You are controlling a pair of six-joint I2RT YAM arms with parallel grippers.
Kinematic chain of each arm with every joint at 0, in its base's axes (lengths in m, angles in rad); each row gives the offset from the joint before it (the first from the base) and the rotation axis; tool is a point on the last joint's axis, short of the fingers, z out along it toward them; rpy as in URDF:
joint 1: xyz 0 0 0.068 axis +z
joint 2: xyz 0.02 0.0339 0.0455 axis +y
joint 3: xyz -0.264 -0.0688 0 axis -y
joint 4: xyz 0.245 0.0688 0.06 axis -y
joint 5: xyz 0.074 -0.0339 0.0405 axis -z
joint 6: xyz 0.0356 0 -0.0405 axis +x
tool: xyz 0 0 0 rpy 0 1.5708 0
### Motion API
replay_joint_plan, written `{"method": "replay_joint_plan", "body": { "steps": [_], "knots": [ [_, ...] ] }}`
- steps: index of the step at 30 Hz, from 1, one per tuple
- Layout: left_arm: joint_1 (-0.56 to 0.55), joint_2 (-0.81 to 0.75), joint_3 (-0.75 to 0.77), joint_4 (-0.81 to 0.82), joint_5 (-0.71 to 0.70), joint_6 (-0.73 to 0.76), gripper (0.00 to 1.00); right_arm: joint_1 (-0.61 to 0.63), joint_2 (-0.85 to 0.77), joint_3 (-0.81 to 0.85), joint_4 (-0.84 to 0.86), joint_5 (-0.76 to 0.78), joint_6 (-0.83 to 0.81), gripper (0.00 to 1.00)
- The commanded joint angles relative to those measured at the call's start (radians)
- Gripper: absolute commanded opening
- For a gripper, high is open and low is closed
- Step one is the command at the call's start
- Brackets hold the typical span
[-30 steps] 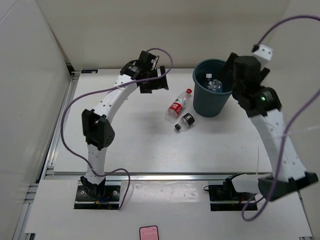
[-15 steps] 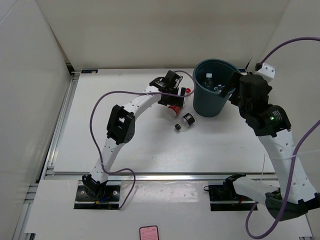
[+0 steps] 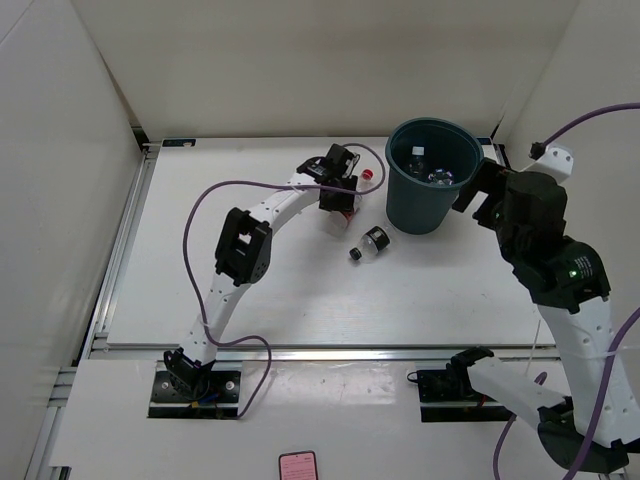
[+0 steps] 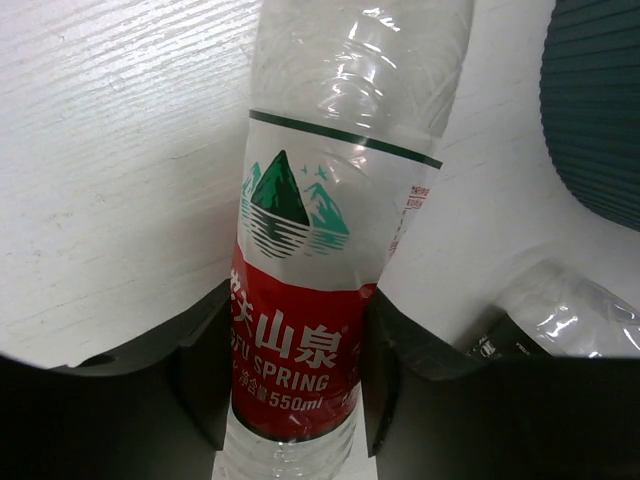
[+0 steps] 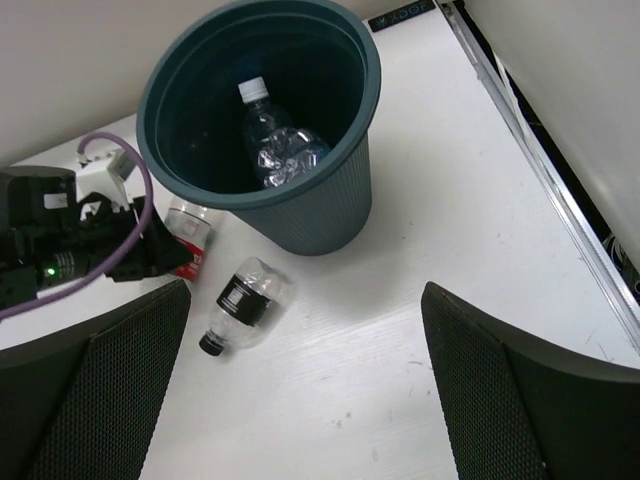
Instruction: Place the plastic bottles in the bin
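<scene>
- Counter (image 3: 250, 290): white and flat, carries everything. Count: 1.
- Bin (image 3: 415, 205): dark teal, upright at the far right of the counter, mouth open upward. Count: 1.
- Bottles inside the bin (image 5: 278, 150): one white-capped clear bottle is plain to see. The crumpled clear plastic around it suggests more, but I cannot give a firm number.
- Red-label bottle (image 4: 300, 300): lies on its side on the counter just left of the bin, not touching it, red cap toward the back wall. Count: 1.
- Dark-label bottle (image 3: 371, 243): shorter, lies on its side near the bin's base and just beside the red-label bottle, cap pointing toward the arms. Count: 1. That makes two bottles on the counter.
- Left tool (image 3: 342, 197): clenched across the red-label bottle at the label, one finger on each side. The bottle rests on the counter, not lifted.
- Right tool (image 5: 303, 295): released, fingers wide apart with nothing between them, hanging beside the bin on its right.
- Handling, judged: both bottles look empty, so they are very light. Thin walls will dent under pressure, and the smooth round body may roll or slip.
- Best hold, judged: across the labelled middle with moderate squeeze. The neck is stiffer but narrow.
</scene>
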Motion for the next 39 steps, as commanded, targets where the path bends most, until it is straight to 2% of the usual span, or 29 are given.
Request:
{"method": "replay_joint_plan", "body": {
  "steps": [1, 4, 8, 10, 12, 16, 18, 24, 27, 33, 36, 37, 39],
  "knots": [
    [0.014, -0.078, -0.026, -0.003, 0.015, -0.022, 0.43, 0.003, -0.016, -0.028, -0.007, 0.001, 0.003, 1.0],
    [0.024, -0.151, -0.016, -0.033, -0.052, -0.034, 0.44, 0.003, -0.025, -0.054, -0.007, 0.001, 0.023, 1.0],
    [0.064, -0.288, -0.016, -0.078, -0.146, -0.147, 0.44, 0.003, -0.025, -0.074, -0.007, -0.02, 0.032, 1.0],
    [0.064, -0.377, -0.026, -0.063, -0.146, -0.147, 0.44, 0.003, -0.034, -0.074, -0.007, -0.02, 0.032, 1.0],
    [0.034, -0.425, 0.033, -0.063, -0.167, -0.106, 0.44, 0.003, -0.034, -0.085, 0.004, -0.02, 0.032, 1.0],
    [-0.008, -0.465, 0.127, 0.031, -0.157, -0.075, 0.46, 0.003, -0.073, -0.121, 0.028, -0.004, 0.008, 1.0],
    [-0.037, -0.456, 0.168, 0.087, -0.126, -0.066, 0.47, 0.003, -0.085, -0.131, 0.029, -0.004, -0.001, 1.0],
    [-0.074, -0.275, 0.345, 0.335, 0.073, -0.101, 0.49, 0.003, -0.105, -0.106, 0.029, 0.042, -0.001, 1.0],
    [-0.103, -0.218, 0.326, 0.5, 0.095, -0.112, 0.59, 0.003, -0.105, -0.047, 0.029, 0.042, -0.03, 1.0],
    [-0.126, -0.132, 0.314, 0.574, 0.118, -0.19, 0.61, 0.003, -0.114, 0.016, -0.03, 0.085, -0.055, 1.0],
    [-0.146, -0.123, 0.305, 0.594, 0.118, -0.199, 0.66, 0.003, -0.137, 0.007, -0.051, 0.096, -0.055, 1.0],
    [-0.146, -0.123, 0.296, 0.594, 0.118, -0.199, 0.73, 0.003, -0.149, 0.007, -0.051, 0.096, -0.055, 1.0],
    [-0.155, -0.161, 0.236, 0.594, 0.118, -0.187, 1.0, 0.003, -0.16, -0.003, -0.06, 0.096, -0.046, 1.0]
  ]
}}
